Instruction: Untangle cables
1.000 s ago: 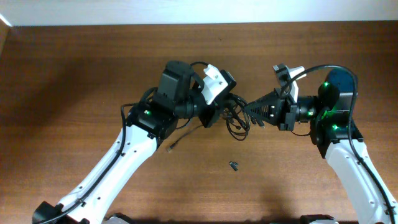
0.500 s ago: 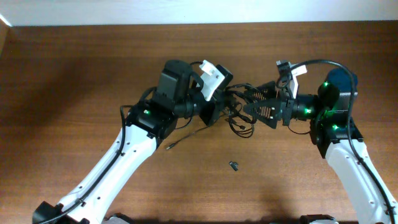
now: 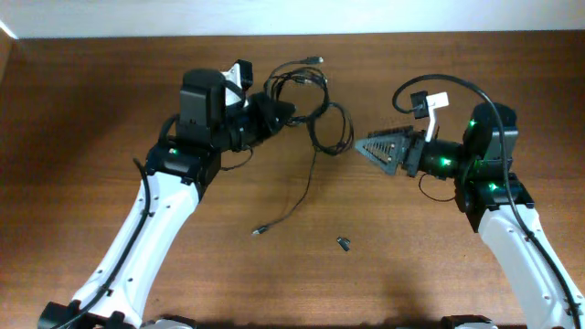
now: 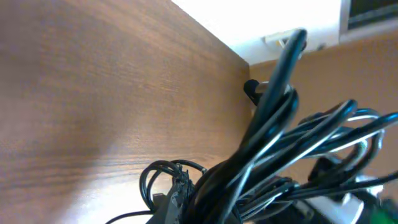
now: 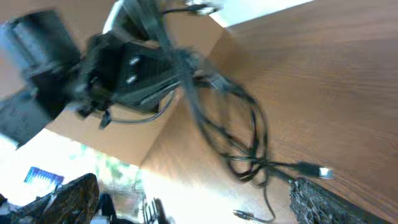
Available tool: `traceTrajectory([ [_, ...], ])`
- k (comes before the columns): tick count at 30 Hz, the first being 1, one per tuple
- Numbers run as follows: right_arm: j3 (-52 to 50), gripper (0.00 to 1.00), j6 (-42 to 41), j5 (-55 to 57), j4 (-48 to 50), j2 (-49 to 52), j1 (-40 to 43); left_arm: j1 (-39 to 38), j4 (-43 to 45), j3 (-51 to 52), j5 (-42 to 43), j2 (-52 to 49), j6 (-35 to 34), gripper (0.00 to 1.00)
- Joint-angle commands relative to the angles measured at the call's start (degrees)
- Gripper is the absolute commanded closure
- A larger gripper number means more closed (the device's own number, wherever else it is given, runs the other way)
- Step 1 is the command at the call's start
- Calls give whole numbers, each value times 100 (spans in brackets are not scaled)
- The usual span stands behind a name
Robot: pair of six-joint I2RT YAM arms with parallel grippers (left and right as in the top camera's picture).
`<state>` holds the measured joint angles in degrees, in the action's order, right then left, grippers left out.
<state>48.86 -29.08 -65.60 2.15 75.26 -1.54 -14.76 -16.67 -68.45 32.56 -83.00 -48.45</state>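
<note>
The cables [image 3: 315, 128] are thin black cords, bunched in loops between the two arms at the back of the table. One long strand trails down to a plug [image 3: 260, 230]. My left gripper [image 3: 274, 111] is shut on the bundle's left side; in the left wrist view the cables [image 4: 273, 143] fill the space at its fingers [image 4: 180, 193]. My right gripper [image 3: 366, 148] stands open just right of the loops, with nothing between its jaws. In the right wrist view the cables [image 5: 249, 143] hang ahead of it, and a silver-tipped plug [image 5: 311, 169] lies close to its right finger [image 5: 323, 202].
A tiny dark loose piece [image 3: 345, 243] lies on the wooden table [image 3: 91, 137] in front of the cables. The table's far edge meets a white wall [image 3: 292, 16]. The right arm's own thicker cable [image 3: 439, 87] arcs above its wrist.
The right gripper has opened, let go of the bundle and moved slightly toward the back. The left arm has pulled the bundle left and toward the back, stretching one strand out across the table.
</note>
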Motion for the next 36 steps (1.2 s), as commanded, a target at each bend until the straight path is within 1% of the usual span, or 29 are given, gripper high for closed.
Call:
traceTrajectory([
  [1,59,1,896,-953,26,-63,-33,17,-380,15,-1054,-2,-1346,100],
  [2,59,1,1060,-1088,24,-63,-33,0,-498,15,-1224,-2,-1499,100],
  [5,59,1,1360,-1222,24,-63,-33,-114,-520,15,-1318,-2,-1517,100],
  [9,59,1,1432,-1150,33,-63,-39,-369,-476,15,-1759,-2,-1576,100],
  [12,59,1,1429,-629,17,-63,-37,-726,-428,15,-1952,-4,-1908,100],
  [15,59,1,1432,-533,20,-63,-37,-1069,-59,15,-1963,-4,-2450,100],
  [20,59,1,1434,-83,-24,-63,-37,-1394,437,15,-2041,-4,-2450,100],
  [22,59,1,1436,345,-188,-61,-37,-1480,468,15,-2044,-4,-2450,100],
  [24,59,1,1687,433,-363,-61,-37,-1499,466,15,-2041,-4,-2448,100],
  [26,59,1,1692,800,-608,-61,-37,-1506,466,15,-2039,-4,-2448,100],
  [31,59,1,2039,892,-671,-59,-37,-1766,472,15,-2039,-4,-2555,100],
  [32,59,0,2149,892,-697,-57,-37,-1834,505,15,-2037,-4,-2662,100],
  [34,59,4,2317,894,-785,-52,-37,-1989,704,15,-2039,-4,-2704,100],
  [36,59,10,2315,894,-800,-39,-37,-2092,837,15,-2039,-4,-2704,100],
])
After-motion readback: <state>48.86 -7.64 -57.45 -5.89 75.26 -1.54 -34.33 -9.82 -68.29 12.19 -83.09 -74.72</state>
